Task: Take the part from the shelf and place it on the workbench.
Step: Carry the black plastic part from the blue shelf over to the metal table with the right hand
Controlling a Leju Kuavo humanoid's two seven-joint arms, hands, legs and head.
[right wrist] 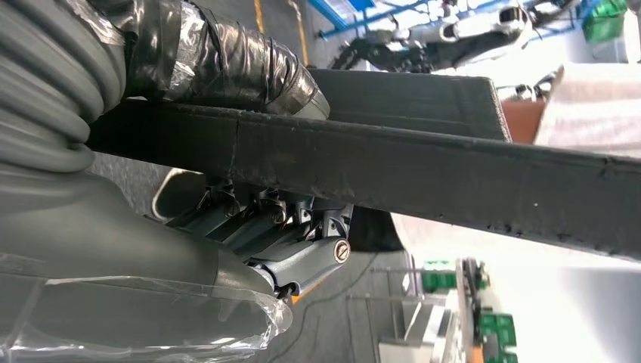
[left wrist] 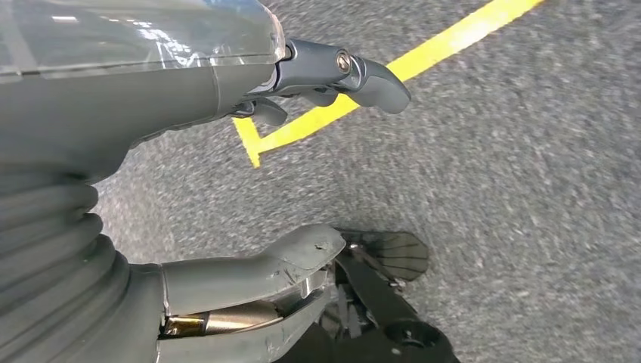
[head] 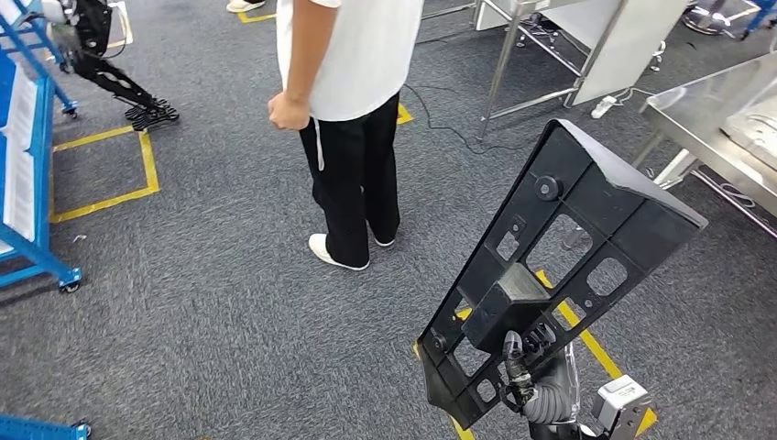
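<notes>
The part (head: 550, 266) is a large flat black plastic panel with several cut-outs, held up tilted over the carpet at the lower right of the head view. My right hand (head: 524, 376) grips its lower end from beneath. In the right wrist view the panel's edge (right wrist: 423, 170) runs across the picture, with the thumb over it and the fingers (right wrist: 287, 242) curled under it. My left hand (left wrist: 317, 151) hangs above the floor, fingers apart and holding nothing. The steel workbench (head: 724, 119) stands at the right edge of the head view.
A person (head: 353, 119) in a white shirt and black trousers stands ahead on the grey carpet. A blue shelf frame (head: 32, 156) is at the left. Yellow floor tape (head: 147, 165) marks zones. Steel tables (head: 568, 46) stand at the back right, another robot (head: 105, 64) at the back left.
</notes>
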